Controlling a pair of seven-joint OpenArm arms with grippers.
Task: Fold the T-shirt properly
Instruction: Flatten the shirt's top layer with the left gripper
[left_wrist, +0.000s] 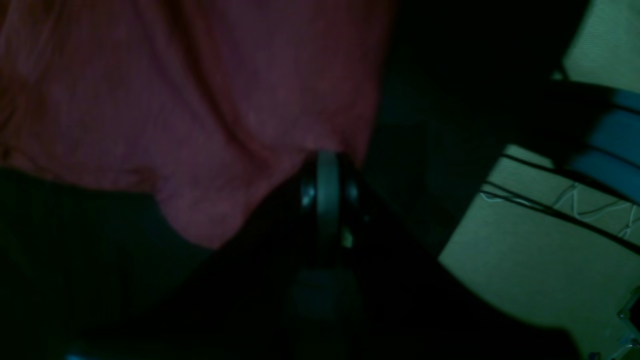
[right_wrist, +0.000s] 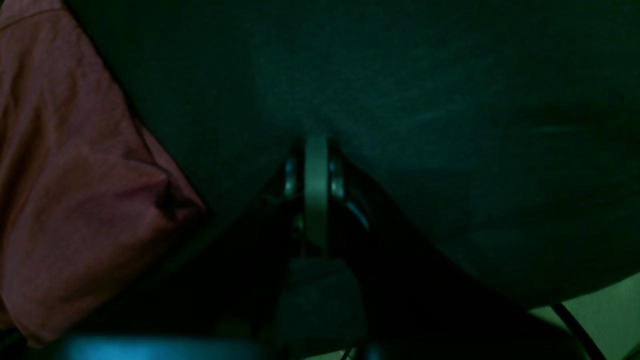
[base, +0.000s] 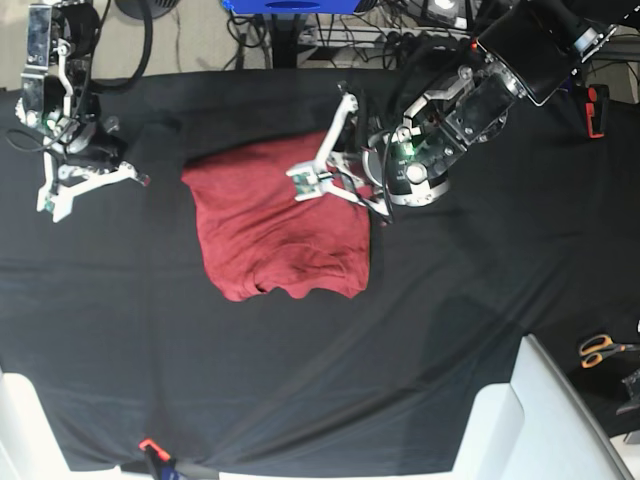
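The brick-red T-shirt (base: 280, 225) lies folded into a rough rectangle on the black cloth (base: 450, 290), mid-table. In the left wrist view the T-shirt (left_wrist: 190, 100) fills the upper left, with creases running to the fingertips. My left gripper (left_wrist: 327, 157) is shut above the shirt; in the base view it (base: 318, 180) sits at the shirt's upper right part. My right gripper (right_wrist: 316, 142) is shut with its tips above the black cloth (right_wrist: 450, 125), to the right of a bunched part of the T-shirt (right_wrist: 75, 190). In the base view it (base: 120, 168) is left of the shirt, apart from it.
Orange-handled scissors (base: 600, 348) lie at the right edge. A white panel (base: 535, 420) stands at the bottom right. A blue box (base: 290, 5) and cables are beyond the far edge. A small orange clip (base: 150, 446) sits at the front edge. Floor (left_wrist: 525, 260) shows beside the table.
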